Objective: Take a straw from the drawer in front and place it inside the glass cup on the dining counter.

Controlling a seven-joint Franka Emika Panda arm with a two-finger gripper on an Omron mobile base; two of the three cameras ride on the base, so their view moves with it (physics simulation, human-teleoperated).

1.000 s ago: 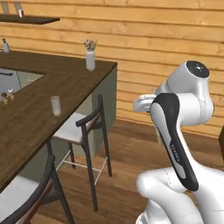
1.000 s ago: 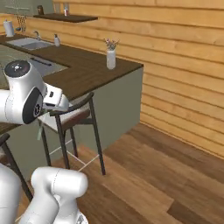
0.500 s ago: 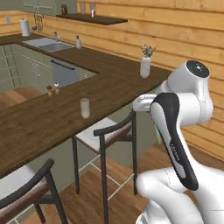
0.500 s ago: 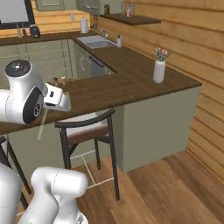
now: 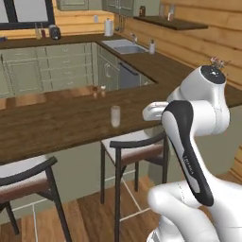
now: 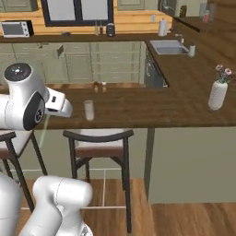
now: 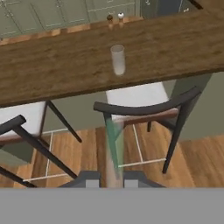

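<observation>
The gripper point(image 7: 114, 179) is closed on the straw point(image 7: 114, 148), a thin pale stick rising from between the two dark fingertips at the bottom of the hand view and pointing toward the dining surface point(image 7: 57, 70). The glass cup point(image 7: 117, 60) stands upright on that dark wood surface, above a white-seated chair point(image 7: 140, 107) tucked beneath it, well apart from the straw. From the base cameras the glass cup point(image 5: 115, 116) sits near the surface's near edge, with a white flower vase point(image 6: 217, 94) farther along to the right
</observation>
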